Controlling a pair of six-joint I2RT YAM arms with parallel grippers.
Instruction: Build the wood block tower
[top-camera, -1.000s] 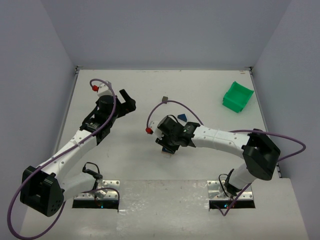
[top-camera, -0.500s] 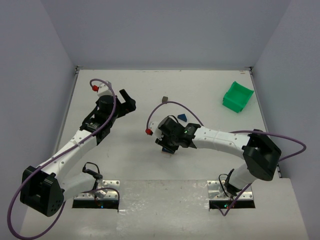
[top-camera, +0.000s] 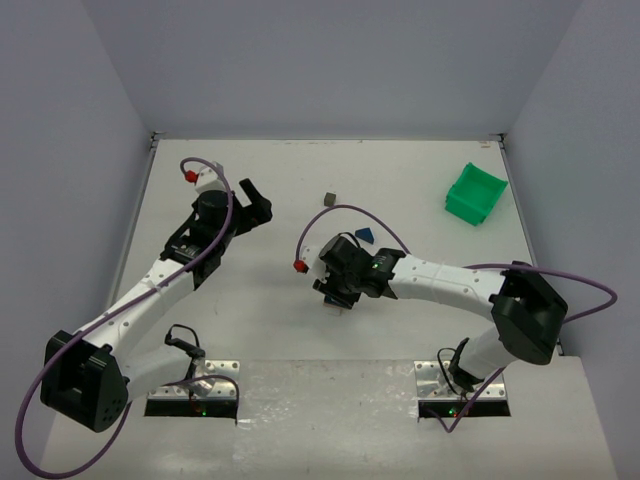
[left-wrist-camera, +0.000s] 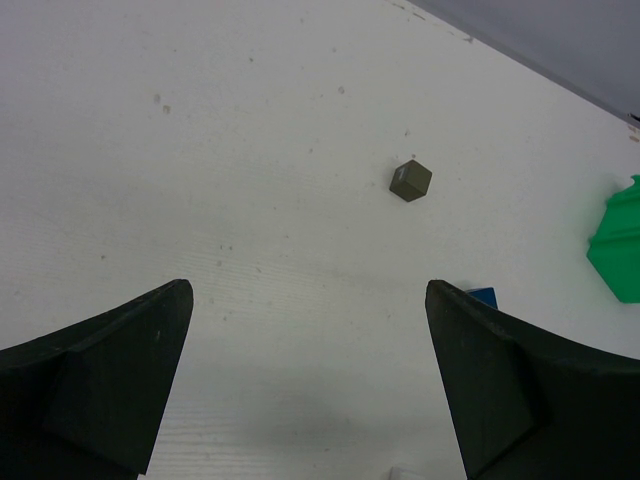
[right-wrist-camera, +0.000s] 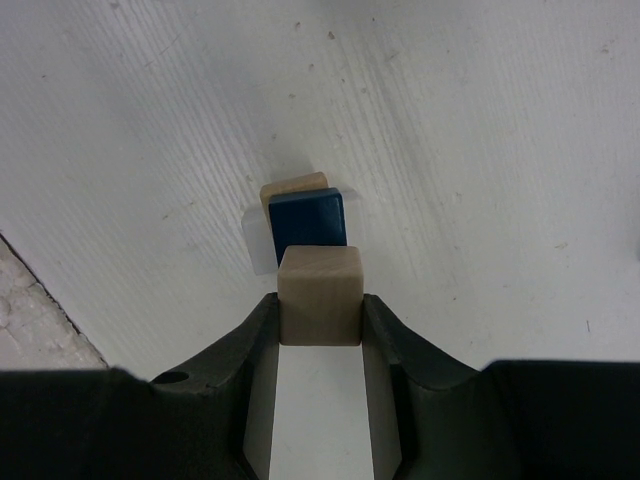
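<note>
1. Fingers (right-wrist-camera: 255, 340) of the right gripper (right-wrist-camera: 319, 312) are clamped on a beige block (right-wrist-camera: 319, 290), one pad on each side face (the block fills the whole gap between them).
2. Just beyond the held block stands the wood block tower (right-wrist-camera: 307, 218): a blue block (right-wrist-camera: 308, 215) sitting on a tan block (right-wrist-camera: 291, 187), whose far-left corner peeks out from under it.
3. Seen from the right wrist, the beige block's far edge overlaps the blue block's near edge; whether the two touch cannot be told.
4. From above, the right gripper sits just in front of the middle of the white table (top-camera: 420, 170), and it hides most of the tower.
5. On the left gripper (left-wrist-camera: 310, 300), the fingers (left-wrist-camera: 110, 370) stand wide apart with nothing between them (only bare table below).
6. Ahead of it, a dark grey-brown cube (top-camera: 329, 198) lies alone on the table.
7. Between that cube and the right gripper lies a blue roof-shaped piece (top-camera: 363, 236), close beside the right wrist.
8. Toward the back right, a green bin (top-camera: 475, 194) stands well apart from all the blocks.
</note>
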